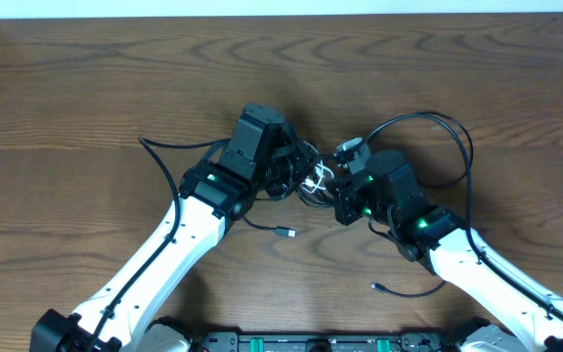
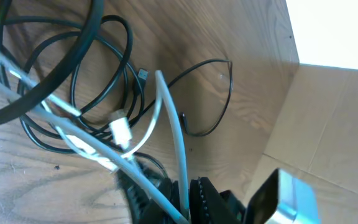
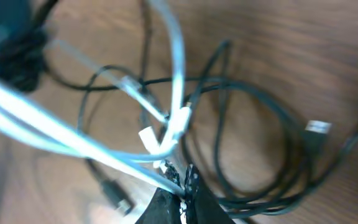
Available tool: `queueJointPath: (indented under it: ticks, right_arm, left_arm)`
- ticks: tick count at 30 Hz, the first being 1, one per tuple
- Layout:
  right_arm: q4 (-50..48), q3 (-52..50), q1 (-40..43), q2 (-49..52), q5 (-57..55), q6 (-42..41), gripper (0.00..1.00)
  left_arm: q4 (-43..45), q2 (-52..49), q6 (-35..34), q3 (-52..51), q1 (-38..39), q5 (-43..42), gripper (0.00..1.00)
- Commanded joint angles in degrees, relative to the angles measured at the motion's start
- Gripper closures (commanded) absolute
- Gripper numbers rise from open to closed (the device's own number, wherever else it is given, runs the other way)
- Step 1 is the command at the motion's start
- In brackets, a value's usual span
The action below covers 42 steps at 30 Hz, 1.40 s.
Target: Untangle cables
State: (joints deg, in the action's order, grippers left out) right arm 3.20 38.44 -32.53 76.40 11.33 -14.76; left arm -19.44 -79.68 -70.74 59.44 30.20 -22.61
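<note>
Pinching the white cable from two sides, the left gripper and the right gripper are set nose to nose at the middle of the table, with the tangle lying between them. Both pairs of jaws are closed. In the left wrist view the white strand is seen running down between the dark fingers, and in the right wrist view the white loops are drawn together at the fingertips, so each gripper is judged to be clamped on that same cord. Such a double hold is probably meant to let the white cable be drawn taut and lifted clear of the black cables, which are coiled loosely around and beneath it. One black loop is thrown out to the far right of the tangle and another strand trails off to the left. A plug end is left free on the near side, apart from the tangle, and a second lies nearer and further right. No cord is separated yet, so the task is judged to be at an early stage. A slow pull apart would be called for, lest the loops be tightened.
</note>
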Motion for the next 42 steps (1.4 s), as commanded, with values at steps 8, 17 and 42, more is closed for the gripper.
queueJointPath:
  ticks: [8,17,42]
  right_arm:
    - [1.9,0.0,-0.1,0.0,-22.5,-8.0,0.99]
    - [-0.5,0.0,-0.2,-6.4,-24.2,-8.8,0.99]
    - [10.3,0.0,-0.2,-4.0,-11.2,-17.6,0.28]
  left_arm:
    - [-2.2,0.7,-0.2,0.0,0.0,-0.1,0.88]
    - [-3.7,0.7,13.3,0.0,0.0,6.9,0.87]
    - [-4.3,22.1,24.6,1.8,0.0,8.1,0.92]
